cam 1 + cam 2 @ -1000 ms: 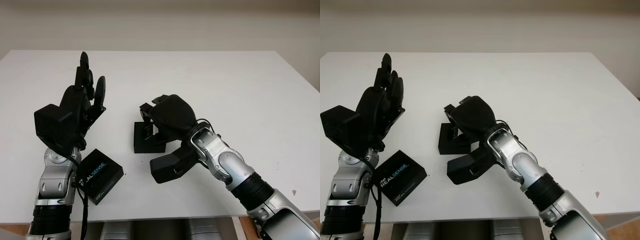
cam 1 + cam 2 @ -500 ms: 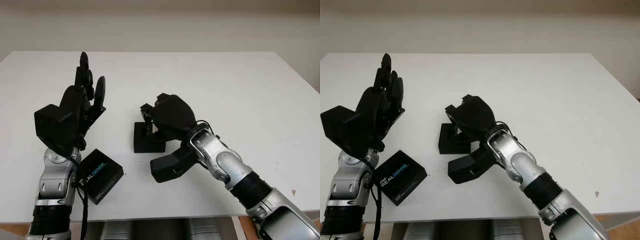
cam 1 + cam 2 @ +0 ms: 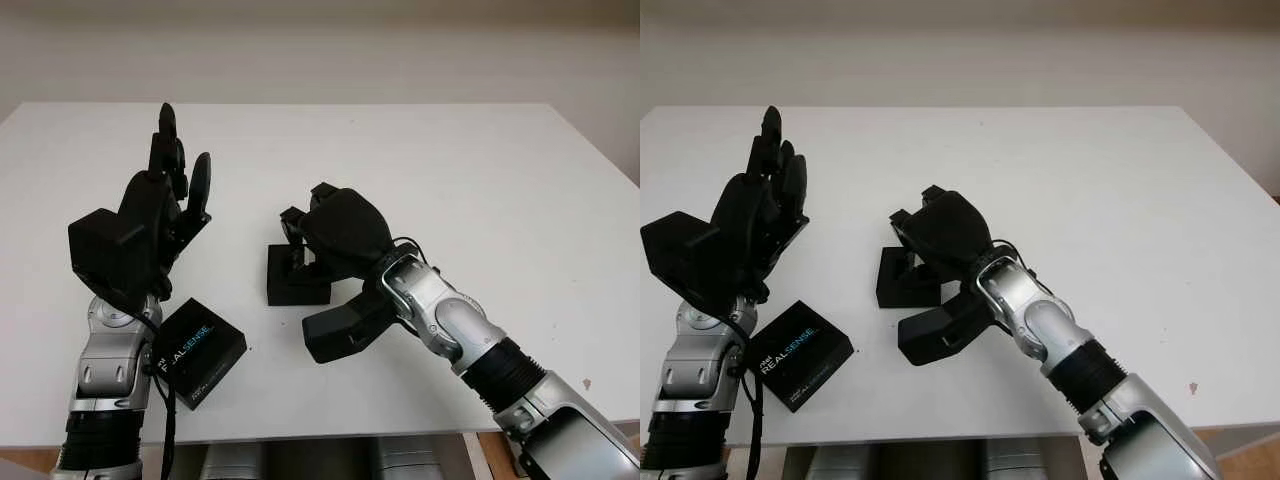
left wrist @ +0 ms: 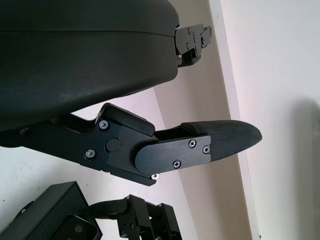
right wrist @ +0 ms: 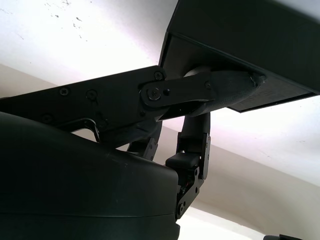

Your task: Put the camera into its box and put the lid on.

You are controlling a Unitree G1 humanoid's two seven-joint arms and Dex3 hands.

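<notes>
We're closing the right hand (image 3: 335, 235) on the box (image 3: 296, 276) at table centre; left hand (image 3: 150, 215) open at 9 o'clock; keep box level

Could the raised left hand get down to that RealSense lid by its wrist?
Probably yes. The left hand is open and holds nothing, and the lid lies uncovered on the table just below its wrist, well apart from the right hand.

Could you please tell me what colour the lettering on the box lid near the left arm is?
White and light blue lettering on the black lid, clearest in the right eye view.
</notes>
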